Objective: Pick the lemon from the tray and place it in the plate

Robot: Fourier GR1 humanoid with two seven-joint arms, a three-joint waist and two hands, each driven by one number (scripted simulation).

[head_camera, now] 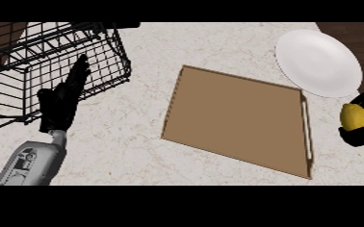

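left hand [60, 103] rests open, fingers up, by the wire basket [43, 53]. our right hand [353, 137] is clamped round the lemon [349, 115], off the tray [238, 120], just below the plate [316, 62]. risk we see: letting go short, so the lemon rolls off the rim.

I see my right hand [353, 135] at the view's right edge, curled round the lemon [349, 115], just beside the brown tray [235, 120] and near the white plate [316, 60]. My left hand [60, 103] rests open, fingers up, before a wire basket [43, 53].
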